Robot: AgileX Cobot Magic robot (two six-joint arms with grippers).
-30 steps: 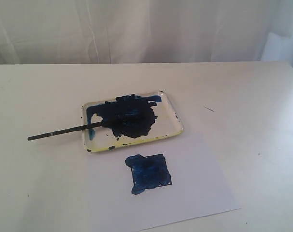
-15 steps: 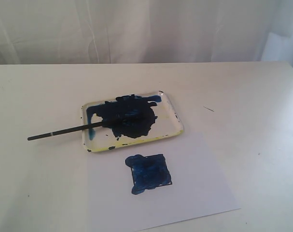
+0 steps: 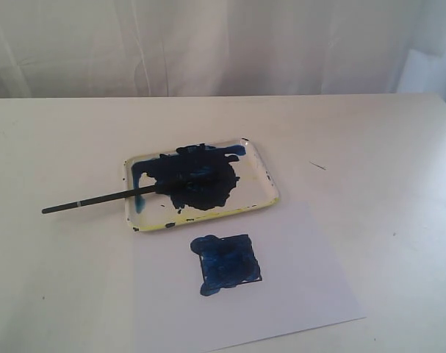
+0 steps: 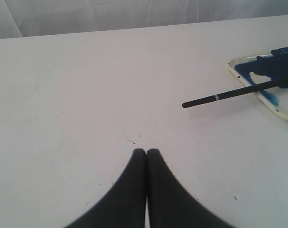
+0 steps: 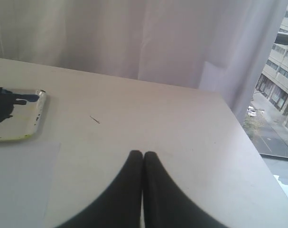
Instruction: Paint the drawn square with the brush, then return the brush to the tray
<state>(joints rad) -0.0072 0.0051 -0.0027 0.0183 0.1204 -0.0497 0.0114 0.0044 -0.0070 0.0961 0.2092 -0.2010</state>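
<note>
**Both claws shut, empty; brush lies in tray**

L gripper (image 4: pixel 146 151): jaws pressed together, holding nothing, above table (image 4: pixel 77 95); R gripper (image 5: pixel 143 153) same; brush (image 3: pixel 105 197) bristles in tray (image 3: pixel 253 182) blot, handle pointing left past rim, long axis near-horizontal in ext. view; drawn square (image 3: pixel 227 263) blue, near tray.

Exterior view: raised, looking down at a slant across the tabletop (image 3: pixel 54 294), with curtain (image 3: pixel 208 44) along the upper frame, tray (image 3: pixel 258 180) near centre and paper sheet (image 3: pixel 311 294) toward the lower right. Left wrist view: low and close over the tabletop, looking out past the pressed-together left end effector (image 4: pixel 146 151), taking in the brush (image 4: pixel 219 97) handle and one tray corner. Right wrist view: equally low, behind the right end effector (image 5: pixel 143 153), facing curtain and window (image 5: pixel 281 71), sharing the tray's other end and a paper corner with the exterior view.
</note>
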